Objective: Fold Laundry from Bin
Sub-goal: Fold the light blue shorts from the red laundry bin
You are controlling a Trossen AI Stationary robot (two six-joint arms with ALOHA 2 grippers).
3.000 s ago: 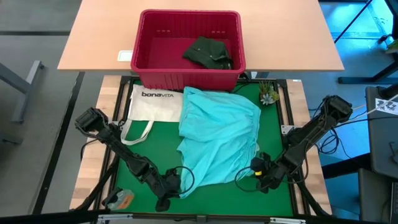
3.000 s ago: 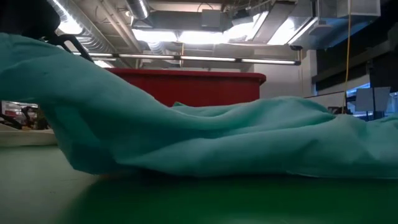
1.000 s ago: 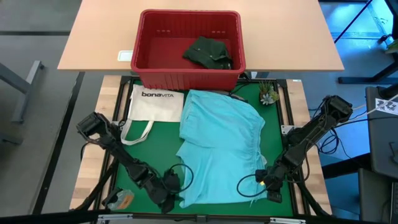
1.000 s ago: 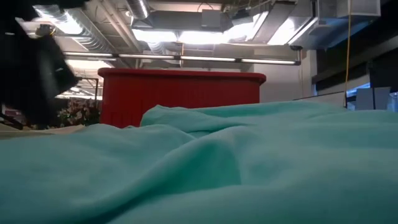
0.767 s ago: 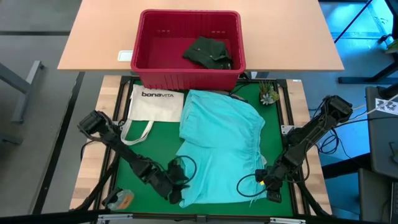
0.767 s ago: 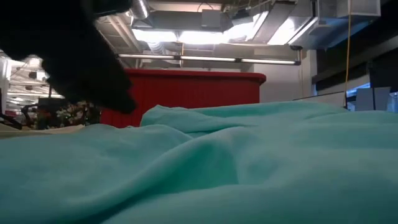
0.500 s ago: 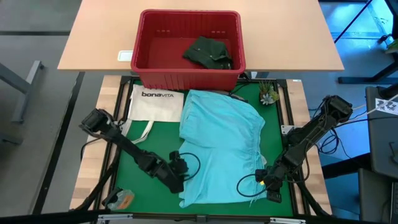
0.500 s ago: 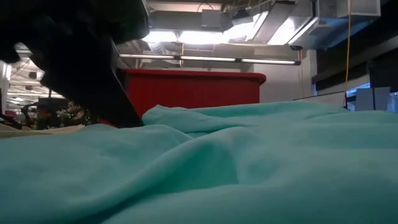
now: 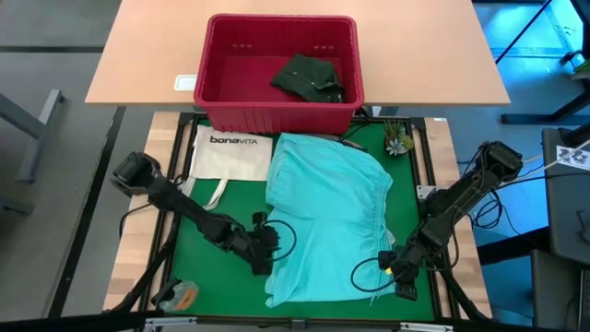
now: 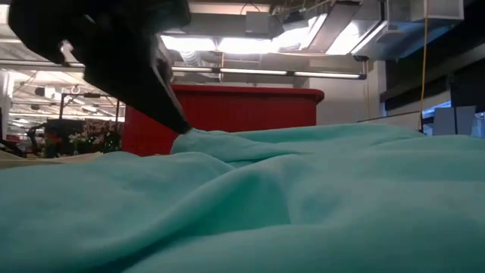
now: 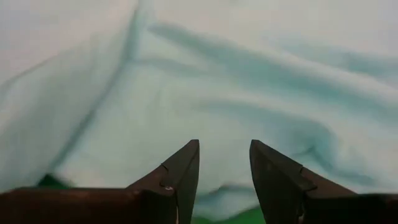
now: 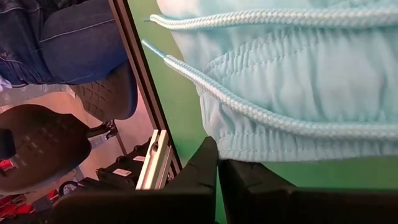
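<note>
Where ceiling lights [image 10: 227, 44] glow, a green mat [image 9: 217, 277] lies.

Left arm reaches low from tabletop's left edge toward centre, left claw [image 9: 265, 247] fingers parted; right arm folded at right edge, right claw [image 9: 403, 288] closed near front right corner

You see two matte black jointed arms trailing looped black cables, the left end effector [image 11: 222, 171] ending in dark tapered wedge fingers with small screws, the right end effector [image 12: 217, 163] in black fingers, yellow accent near its wrist.
</note>
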